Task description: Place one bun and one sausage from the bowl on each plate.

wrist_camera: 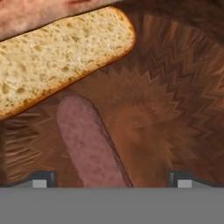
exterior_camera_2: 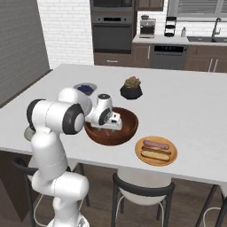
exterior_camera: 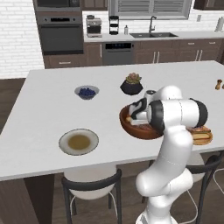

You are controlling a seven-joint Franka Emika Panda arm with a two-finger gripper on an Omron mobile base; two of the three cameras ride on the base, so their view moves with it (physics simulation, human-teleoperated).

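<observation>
The dark wooden bowl (exterior_camera: 127,125) (exterior_camera_2: 127,123) (wrist_camera: 175,87) stands near the counter's front edge. My gripper (exterior_camera: 132,117) (exterior_camera_2: 109,127) (wrist_camera: 113,179) reaches down into it and is open, jaws wide apart. A pinkish-brown sausage (wrist_camera: 89,144) lies on the bowl's floor between the fingertips (wrist_camera: 43,178), touching neither. Just beyond it lies a long tan bun (wrist_camera: 57,57), with its own pink meat filling behind that. The orange-tan plate (exterior_camera: 208,140) (exterior_camera_2: 173,153) right of the bowl carries a sausage (exterior_camera_2: 155,144) and a bun (exterior_camera_2: 155,154). The grey-rimmed plate (exterior_camera: 78,141) with the olive centre sits bare to the left.
A small bowl of blueberries (exterior_camera: 86,92) (exterior_camera_2: 85,88) and a black plant pot (exterior_camera: 131,84) (exterior_camera_2: 131,90) stand behind the wooden bowl. Stools (exterior_camera: 89,186) (exterior_camera_2: 142,190) are tucked under the counter's front edge. Small brown shakers (exterior_camera: 218,84) stand at the far right.
</observation>
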